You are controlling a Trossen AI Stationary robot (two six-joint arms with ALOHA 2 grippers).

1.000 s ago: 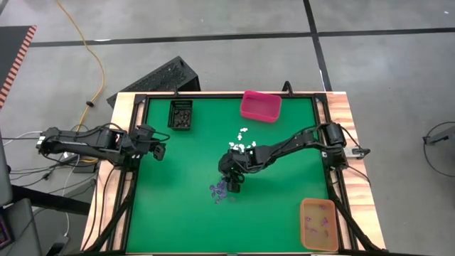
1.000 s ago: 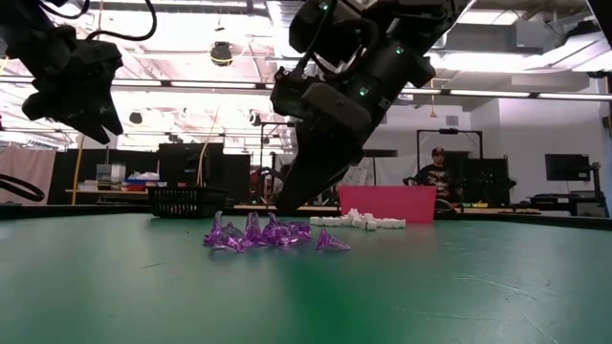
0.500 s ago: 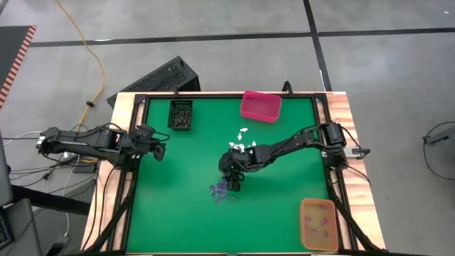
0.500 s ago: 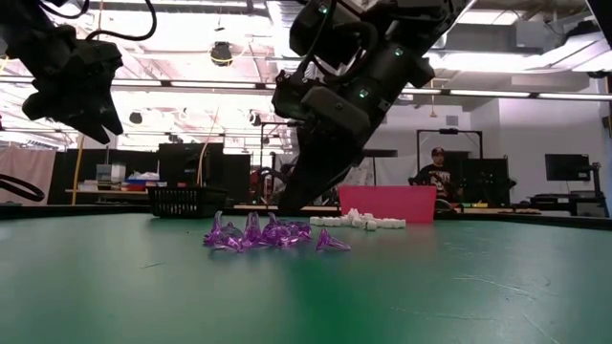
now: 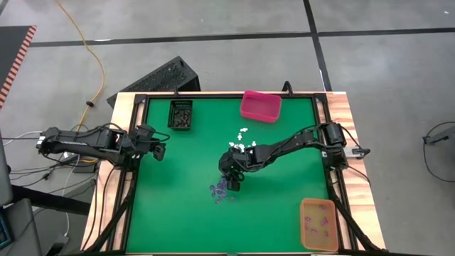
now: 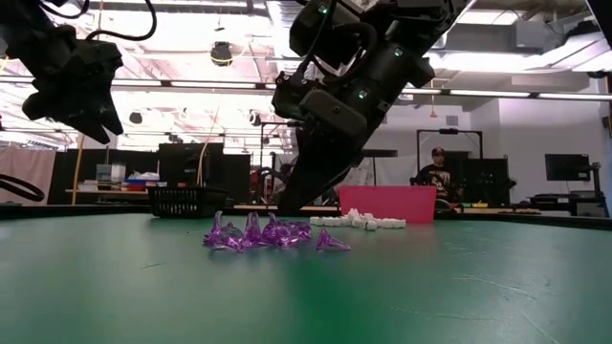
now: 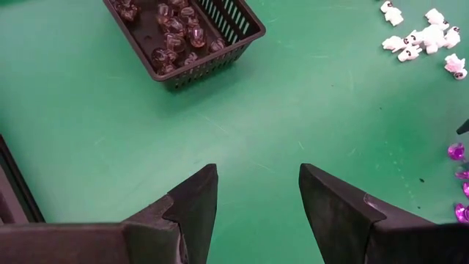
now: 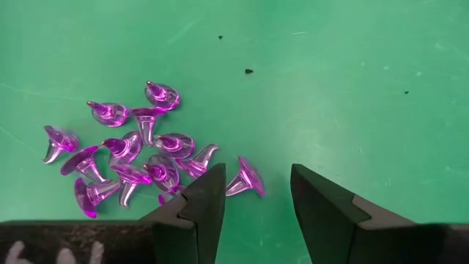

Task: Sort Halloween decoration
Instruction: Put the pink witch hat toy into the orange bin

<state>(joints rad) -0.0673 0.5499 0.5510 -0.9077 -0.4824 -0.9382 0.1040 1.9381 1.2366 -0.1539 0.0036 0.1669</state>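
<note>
Several purple trinkets (image 8: 135, 150), shaped like pointed hats, lie in a loose pile on the green table (image 5: 178, 213); in the high view this pile (image 5: 220, 192) sits mid-table. A cluster of white trinkets (image 5: 242, 141) lies farther back. My right gripper (image 8: 256, 187) stands open, slanting down just over the pile's edge. One purple hat (image 8: 245, 178) lies in front of the gap, close to one finger. My left gripper (image 7: 256, 191) hangs open above the table's left side (image 5: 160, 151), holding nothing.
A black basket (image 5: 180, 114) with dark trinkets stands at the far left. A pink bin (image 5: 260, 105) stands at the far edge, and an orange bin (image 5: 318, 224) holding a few purple pieces at the near right corner. A person sits in the room beyond (image 6: 437, 172).
</note>
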